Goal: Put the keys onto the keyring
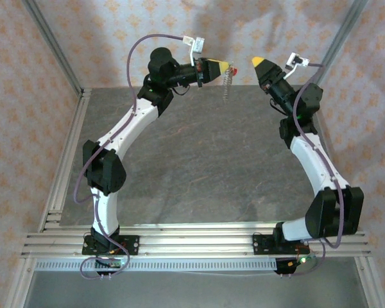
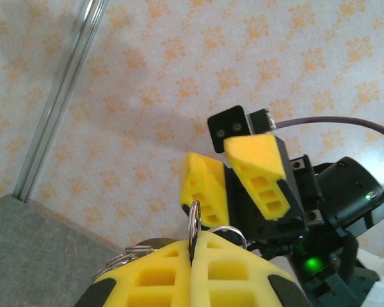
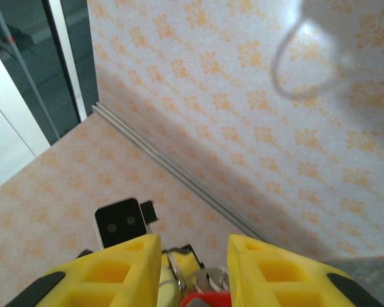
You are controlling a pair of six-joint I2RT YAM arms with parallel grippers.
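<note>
Keyring (image 2: 194, 220) in L end effector (image 2: 192, 248), chain (image 1: 226, 85) dangling

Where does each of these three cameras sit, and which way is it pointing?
Top external: above and behind the arm bases, looking down on the grey table; both arms show, left pincer and right pincer raised, facing each other.
Left wrist: on the left arm, facing the wallpapered wall; its own yellow fingers pinch the keyring.
Right wrist: on the right arm, facing the wall; its fingers parted, red key head between.
Shared: top and left wrist both show the two pincers close together.
</note>
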